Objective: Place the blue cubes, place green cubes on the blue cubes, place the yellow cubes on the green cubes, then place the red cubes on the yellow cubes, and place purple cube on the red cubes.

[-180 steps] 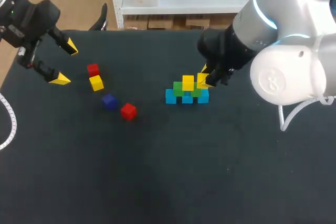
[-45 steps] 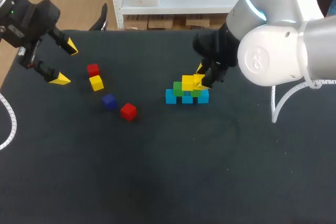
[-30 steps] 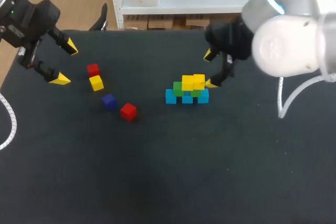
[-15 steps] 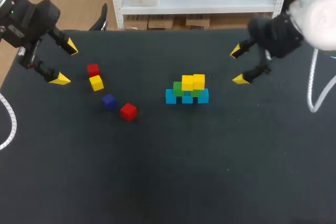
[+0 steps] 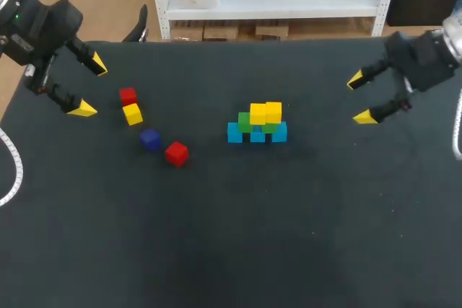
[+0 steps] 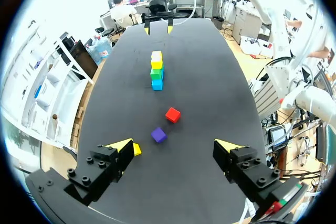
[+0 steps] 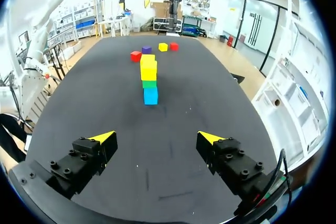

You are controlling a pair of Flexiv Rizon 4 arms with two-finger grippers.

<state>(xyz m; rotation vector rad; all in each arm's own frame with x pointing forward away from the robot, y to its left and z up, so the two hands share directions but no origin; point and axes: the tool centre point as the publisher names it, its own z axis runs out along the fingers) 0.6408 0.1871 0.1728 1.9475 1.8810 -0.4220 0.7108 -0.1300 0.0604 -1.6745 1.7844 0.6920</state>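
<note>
Handling: the loose cubes look light, rigid and smooth. They are probably best pinched from above across two opposite flat sides.
Look: small, plain-coloured blocks with crisp edges.
Stack: mid-counter, with blue cubes in a row, green cubes on them and two yellow cubes on top.
Loose: a red cube just beside a loose yellow cube, with the purple cube and a second red cube nearby.
Left gripper: spread, empty, near the loose cubes.
Right gripper: spread, empty, well apart from the stack.
Counter: dark, matte.
</note>
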